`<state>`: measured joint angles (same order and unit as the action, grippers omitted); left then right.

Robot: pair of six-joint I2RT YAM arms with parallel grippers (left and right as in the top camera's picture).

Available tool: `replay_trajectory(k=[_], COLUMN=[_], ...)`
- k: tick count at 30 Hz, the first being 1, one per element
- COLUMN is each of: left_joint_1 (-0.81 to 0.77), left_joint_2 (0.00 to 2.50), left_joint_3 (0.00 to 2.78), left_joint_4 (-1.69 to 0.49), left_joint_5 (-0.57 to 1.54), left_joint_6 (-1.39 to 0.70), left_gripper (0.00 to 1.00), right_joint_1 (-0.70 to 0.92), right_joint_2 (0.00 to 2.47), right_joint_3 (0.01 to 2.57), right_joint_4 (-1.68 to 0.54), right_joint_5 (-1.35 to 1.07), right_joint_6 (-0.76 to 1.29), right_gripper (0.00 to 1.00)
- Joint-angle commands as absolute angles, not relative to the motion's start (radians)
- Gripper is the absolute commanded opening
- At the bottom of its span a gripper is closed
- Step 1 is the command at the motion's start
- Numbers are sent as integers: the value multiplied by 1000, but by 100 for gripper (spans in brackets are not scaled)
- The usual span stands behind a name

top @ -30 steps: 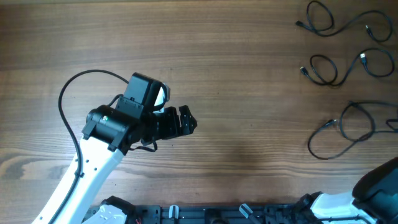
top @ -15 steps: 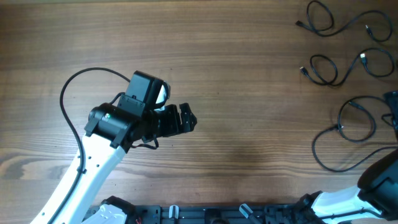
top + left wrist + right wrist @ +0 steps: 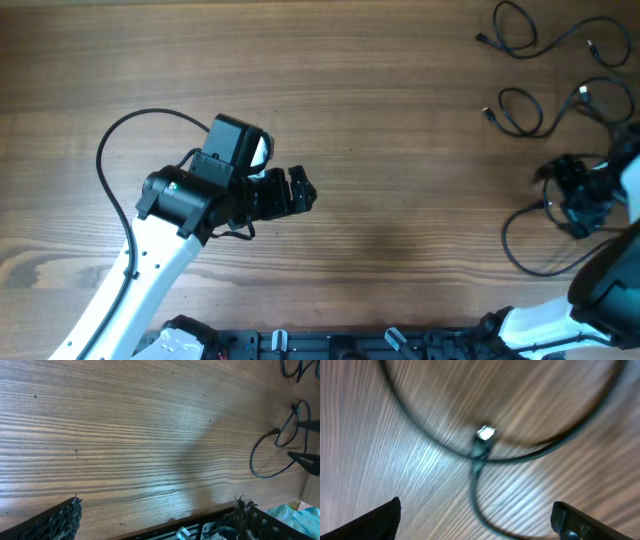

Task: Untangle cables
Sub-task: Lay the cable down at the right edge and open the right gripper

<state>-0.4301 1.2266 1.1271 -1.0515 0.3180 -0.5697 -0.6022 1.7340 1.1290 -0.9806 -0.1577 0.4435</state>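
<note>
Three thin black cables lie at the table's right: the top cable [image 3: 518, 30], the middle cable [image 3: 520, 112] and the lowest cable [image 3: 507, 245]. My right gripper [image 3: 564, 200] hovers open over the lowest one, which shows in the right wrist view as a blurred cord [image 3: 474, 487] with a silvery plug [image 3: 484, 434] crossing a loop. That cord runs between the wide-apart fingers [image 3: 375, 520] without touching them. My left gripper [image 3: 306, 194] stands open at the table's left centre, nothing between its fingertips [image 3: 62, 520]. The left wrist view catches the lowest cable [image 3: 252, 462] far to the right.
The left arm's thick black wire [image 3: 105, 150] arcs over the table's left side. A black rail [image 3: 330, 345] runs along the front edge. Bare wood spans the middle between the two arms.
The right gripper has opened and come in from the right edge, leftward over the lowest cable, whose loops have shifted. The left arm has hardly moved.
</note>
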Motion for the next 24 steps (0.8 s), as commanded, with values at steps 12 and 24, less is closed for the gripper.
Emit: replay_trajectory(k=[12, 24], left_joint_1=[-434, -434], left_joint_2=[1231, 1231], left_joint_3=[1145, 1145], left_joint_4=[-1063, -1052], left_joint_5=[293, 293], left_joint_6=[-554, -554], left_gripper=[100, 100], right_joint_1=[-381, -381], right_joint_2=[1726, 1726], right_joint_3=[881, 882], right_joint_4=[-712, -627], right_joint_5=[-41, 24], right_joint_6=[580, 580], right_gripper=[64, 4])
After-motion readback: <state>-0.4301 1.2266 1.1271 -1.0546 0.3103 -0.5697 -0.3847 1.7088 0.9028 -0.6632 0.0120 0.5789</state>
